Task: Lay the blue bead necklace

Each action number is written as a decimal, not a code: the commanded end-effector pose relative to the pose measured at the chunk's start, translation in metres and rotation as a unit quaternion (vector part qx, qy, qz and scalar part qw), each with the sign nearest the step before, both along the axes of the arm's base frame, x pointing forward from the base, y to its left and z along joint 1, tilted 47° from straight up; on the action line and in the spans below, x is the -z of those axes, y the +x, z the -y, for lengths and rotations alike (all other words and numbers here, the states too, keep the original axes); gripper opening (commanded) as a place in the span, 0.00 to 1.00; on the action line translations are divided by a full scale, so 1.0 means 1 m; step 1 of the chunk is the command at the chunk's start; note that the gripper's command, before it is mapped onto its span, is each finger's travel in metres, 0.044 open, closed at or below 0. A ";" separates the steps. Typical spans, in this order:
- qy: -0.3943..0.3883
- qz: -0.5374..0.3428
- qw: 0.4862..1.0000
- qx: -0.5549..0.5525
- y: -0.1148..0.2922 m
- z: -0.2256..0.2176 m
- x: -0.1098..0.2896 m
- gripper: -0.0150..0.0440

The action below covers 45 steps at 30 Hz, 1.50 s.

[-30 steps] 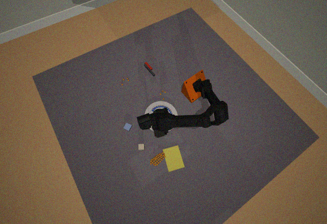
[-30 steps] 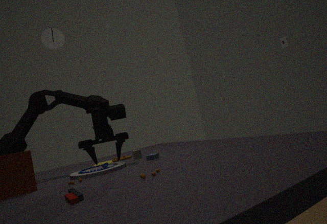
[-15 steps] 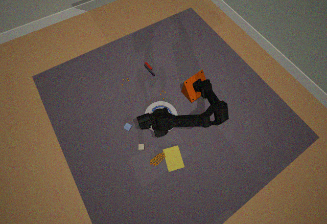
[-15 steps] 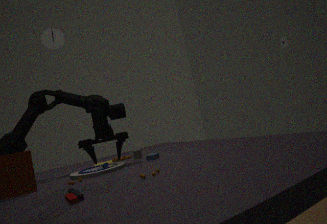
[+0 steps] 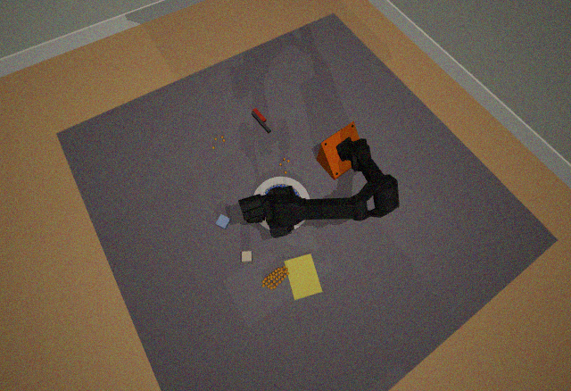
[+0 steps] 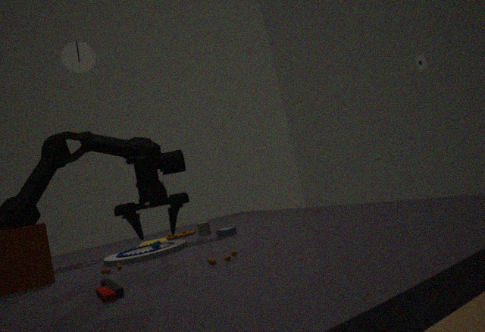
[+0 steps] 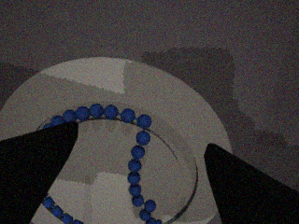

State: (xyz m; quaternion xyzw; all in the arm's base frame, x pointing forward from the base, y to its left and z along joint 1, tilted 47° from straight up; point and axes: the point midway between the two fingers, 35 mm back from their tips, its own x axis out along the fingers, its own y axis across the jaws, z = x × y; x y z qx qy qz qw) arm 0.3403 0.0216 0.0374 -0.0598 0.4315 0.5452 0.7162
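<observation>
The round white bead board lies on the grey mat, mostly under my arm in the overhead view. The blue bead necklace lies on the board. In the wrist view its upper arc follows the ring groove, then a strand runs down across the inside of the ring, off the groove's right side. More beads show at the lower left. My gripper is open and empty, fingers spread just above the board, not touching the beads.
The orange arm base stands behind the board. A light blue block, a beige cube, a yellow sheet and a pile of orange beads lie nearby. A red-black tool and loose orange beads lie farther off.
</observation>
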 end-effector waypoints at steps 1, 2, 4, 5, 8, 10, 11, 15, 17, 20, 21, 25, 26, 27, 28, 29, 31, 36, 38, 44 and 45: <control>-0.002 -0.008 1.000 0.014 -0.004 0.020 -0.011 0.69; -0.002 -0.009 1.000 0.014 -0.005 0.020 -0.011 0.64; -0.002 -0.009 1.000 0.014 -0.005 0.020 -0.011 0.56; -0.002 -0.009 1.000 0.015 -0.005 0.019 -0.011 0.51; -0.002 -0.009 1.000 0.015 -0.004 0.012 -0.004 0.46; -0.002 -0.006 1.000 0.015 -0.003 0.016 -0.007 0.46; -0.002 -0.006 1.000 0.015 -0.003 0.016 -0.007 0.46; -0.002 -0.006 1.000 0.015 -0.003 0.013 -0.004 0.46; -0.002 -0.006 1.000 0.015 -0.003 0.011 -0.002 0.46; -0.002 -0.007 1.000 0.015 -0.003 0.007 0.001 0.46; -0.002 -0.007 1.000 0.015 -0.003 0.006 0.002 0.46; -0.002 -0.007 1.000 0.015 -0.003 0.001 0.007 0.46; -0.002 -0.008 1.000 0.015 -0.003 0.000 0.008 0.46; -0.002 -0.008 1.000 0.015 -0.003 -0.001 0.009 0.46; -0.002 -0.008 1.000 0.015 -0.003 -0.002 0.010 0.46; -0.002 -0.008 1.000 0.015 -0.003 -0.003 0.011 0.46; -0.001 -0.008 1.000 0.015 -0.003 -0.006 0.013 0.46; -0.001 -0.008 1.000 0.014 -0.003 -0.009 0.016 0.46; -0.003 -0.007 1.000 0.012 -0.003 -0.007 0.014 0.41; -0.003 -0.007 1.000 0.012 -0.003 -0.007 0.014 0.25; -0.003 -0.007 1.000 0.012 -0.003 -0.007 0.014 0.25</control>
